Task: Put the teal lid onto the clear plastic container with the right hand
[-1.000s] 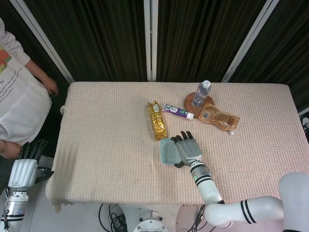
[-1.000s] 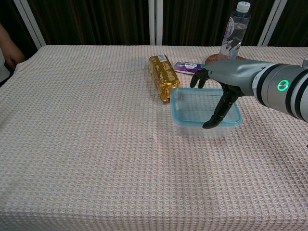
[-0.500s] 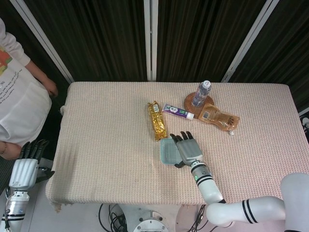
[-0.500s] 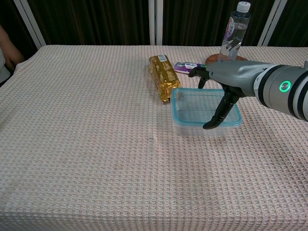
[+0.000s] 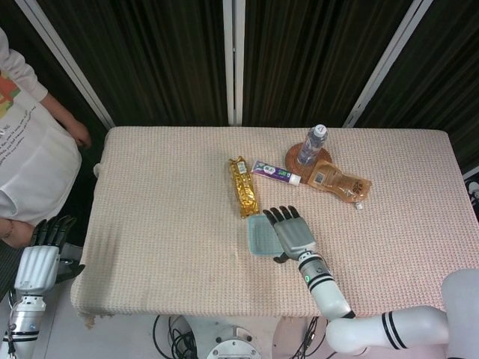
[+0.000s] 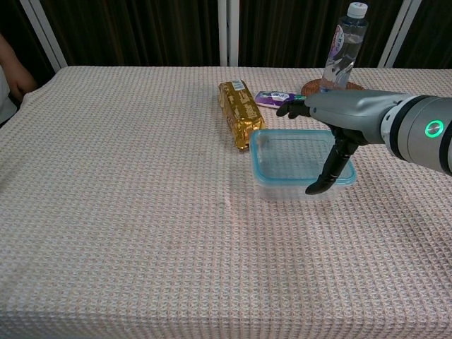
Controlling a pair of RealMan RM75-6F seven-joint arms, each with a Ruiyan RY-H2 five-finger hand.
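Observation:
The clear plastic container [image 6: 282, 185] stands right of the table's middle, and the teal lid [image 5: 261, 235] lies on top of it, its teal rim [image 6: 263, 171] showing all round. My right hand [image 5: 293, 232] hovers flat over the right part of the lid with its fingers spread. In the chest view this right hand [image 6: 339, 116] hangs its thumb down to the container's front right corner; whether it touches there is unclear. It holds nothing. My left hand [image 5: 39, 258] hangs off the table's left edge, fingers apart and empty.
A gold snack packet [image 5: 243, 187] lies just behind the container. Further back are a purple toothpaste tube [image 5: 275, 172], a water bottle [image 5: 312, 144] on a brown coaster [image 5: 294, 160], and a brown pouch [image 5: 338, 182]. A person [image 5: 30, 149] stands at the left.
My right hand has drifted slightly to the right over the lid, its thumb now at the container's front right corner. The container, the lid and my left hand have stayed put.

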